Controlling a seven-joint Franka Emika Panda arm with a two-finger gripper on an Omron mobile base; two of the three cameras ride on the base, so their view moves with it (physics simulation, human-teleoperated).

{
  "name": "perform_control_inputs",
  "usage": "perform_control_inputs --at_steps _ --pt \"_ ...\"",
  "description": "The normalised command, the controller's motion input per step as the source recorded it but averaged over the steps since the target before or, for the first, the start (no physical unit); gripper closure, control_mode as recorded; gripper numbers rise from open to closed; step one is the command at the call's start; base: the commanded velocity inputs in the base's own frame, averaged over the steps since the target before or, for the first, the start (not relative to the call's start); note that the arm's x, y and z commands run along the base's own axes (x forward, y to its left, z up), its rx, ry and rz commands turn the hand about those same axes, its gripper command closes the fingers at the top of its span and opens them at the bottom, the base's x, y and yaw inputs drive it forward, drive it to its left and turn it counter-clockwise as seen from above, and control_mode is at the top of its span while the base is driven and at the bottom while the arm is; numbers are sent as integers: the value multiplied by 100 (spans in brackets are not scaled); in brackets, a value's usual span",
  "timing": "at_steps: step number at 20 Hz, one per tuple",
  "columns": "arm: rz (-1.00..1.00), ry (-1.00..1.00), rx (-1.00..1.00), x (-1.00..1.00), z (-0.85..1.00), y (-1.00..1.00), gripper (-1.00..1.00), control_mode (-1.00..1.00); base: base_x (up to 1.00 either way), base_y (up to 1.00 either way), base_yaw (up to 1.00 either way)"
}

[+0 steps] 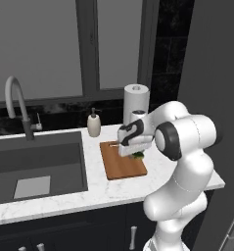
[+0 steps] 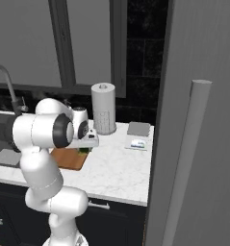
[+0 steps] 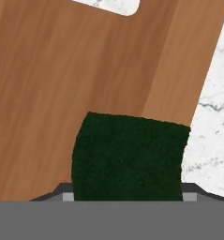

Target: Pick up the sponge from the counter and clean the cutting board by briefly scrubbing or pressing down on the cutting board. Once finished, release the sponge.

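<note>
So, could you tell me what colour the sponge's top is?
Dark green, clearest in the hand view: sponge.

Flat, even rendered light, dim upper backgrounds, soft shadow in the sink (image 1: 37, 166), no glare; hand view close-up slightly grainy.
</note>
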Motion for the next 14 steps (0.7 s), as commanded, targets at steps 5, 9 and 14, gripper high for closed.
perform_control_inputs --at_steps 5,9,14 --pt "0 14 0 -95 -48 7 100 -100 0 0 0" --pt "0 5 0 -100 -43 8 100 -100 0 0 0" --pt "0 -16 0 -92 -14 9 100 -100 0 0 0"
